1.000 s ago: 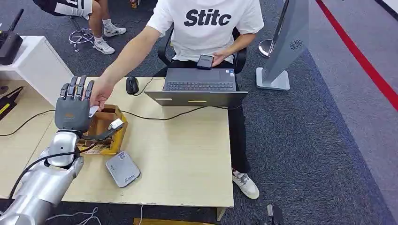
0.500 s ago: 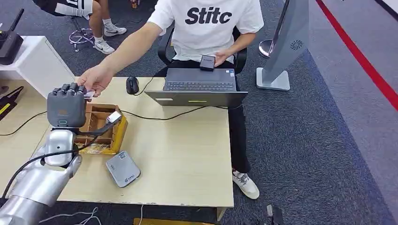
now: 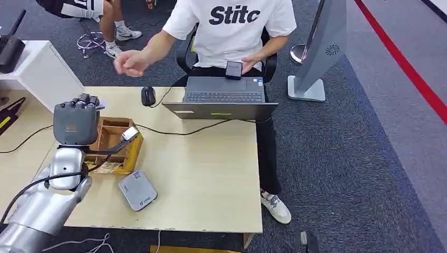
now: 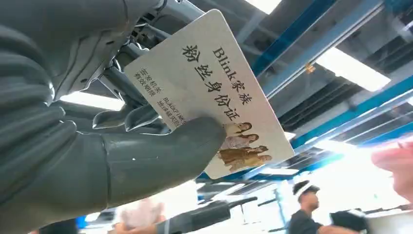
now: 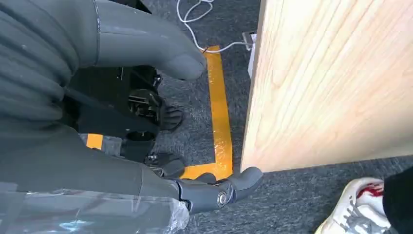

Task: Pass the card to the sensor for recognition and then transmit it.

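Your left hand [image 4: 97,146] pinched the printed card [image 4: 214,92] between thumb and fingers, raised above the cardboard box [image 3: 113,145] near the table's [image 3: 211,174] left edge. Your right hand [image 5: 146,122] hung spread beside the table.

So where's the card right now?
The card is in the robot's left hand, pinched under the thumb in the left wrist view. That hand is raised at the table's left end, just above the small wooden box.

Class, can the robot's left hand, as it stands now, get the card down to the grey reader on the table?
Probably yes. The left hand grips the card above the wooden box; the reader lies just in front of that box on bare table, nothing between.
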Controlling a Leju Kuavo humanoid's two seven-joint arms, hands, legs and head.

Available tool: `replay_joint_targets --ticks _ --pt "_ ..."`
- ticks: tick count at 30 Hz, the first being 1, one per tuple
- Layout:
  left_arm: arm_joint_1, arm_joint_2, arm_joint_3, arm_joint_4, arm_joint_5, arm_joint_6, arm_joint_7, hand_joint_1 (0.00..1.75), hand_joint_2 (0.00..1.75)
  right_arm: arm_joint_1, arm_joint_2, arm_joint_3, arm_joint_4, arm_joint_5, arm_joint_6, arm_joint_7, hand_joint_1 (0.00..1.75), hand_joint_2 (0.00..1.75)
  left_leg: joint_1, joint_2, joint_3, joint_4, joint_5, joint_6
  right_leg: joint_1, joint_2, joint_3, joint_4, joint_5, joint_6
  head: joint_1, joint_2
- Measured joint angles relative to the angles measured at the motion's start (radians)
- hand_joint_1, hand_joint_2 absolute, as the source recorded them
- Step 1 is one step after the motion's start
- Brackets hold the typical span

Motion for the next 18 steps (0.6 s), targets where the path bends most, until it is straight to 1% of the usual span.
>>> replay_joint_targets --ticks 3,6,12,14,16,18 --pt "0.071 -0.002 0.003 -0.074 0.0 0.014 -0.05 1.75 1.75 0.009 0.0 -0.016 0.0 -0.015 0.002 -0.013 0.0 1.75 0.0 0.0 0.0 0.0 0.0 0.0 0.0 0.0 0.0 0.0 0.0 0.0 0.0 0.0" --pt "0.123 -0.002 0.004 -0.131 0.0 0.014 -0.069 1.75 1.75 0.017 0.0 -0.031 0.0 -0.019 0.004 -0.019 0.0 1.75 0.0 0.0 -0.001 0.0 0.0 0.0 0.0 0.0 -0.001 0.0 0.0 0.0 0.0 0.0" --pt "0.172 -0.002 0.008 -0.187 0.0 0.013 -0.072 1.75 1.75 0.022 0.0 -0.043 0.0 -0.021 0.006 -0.02 0.0 1.75 0.0 0.0 -0.001 0.0 0.0 0.0 0.0 0.0 -0.001 0.0 0.0 0.0 0.0 0.0" --pt "0.196 0.005 0.008 -0.207 0.0 0.011 -0.075 1.75 1.75 0.024 0.0 -0.054 0.0 -0.028 0.008 -0.025 0.0 1.75 0.0 0.0 0.0 0.0 0.0 0.0 0.0 0.0 -0.001 0.0 0.0 0.0 0.0 0.0" --pt "0.22 0.01 0.003 -0.214 0.0 0.013 -0.062 1.75 1.75 0.026 0.0 -0.061 0.001 -0.031 0.008 -0.036 0.0 1.75 0.0 0.0 0.0 0.0 0.0 0.0 0.0 0.0 -0.001 0.0 0.0 0.0 0.0 0.0" --pt "0.256 0.025 -0.027 -0.222 0.0 0.033 -0.018 1.75 1.75 0.031 -0.002 -0.079 0.003 -0.036 0.017 -0.049 0.0 1.75 0.0 0.0 -0.001 0.0 0.0 0.0 0.0 0.0 -0.001 0.0 0.0 0.0 0.0 0.0"
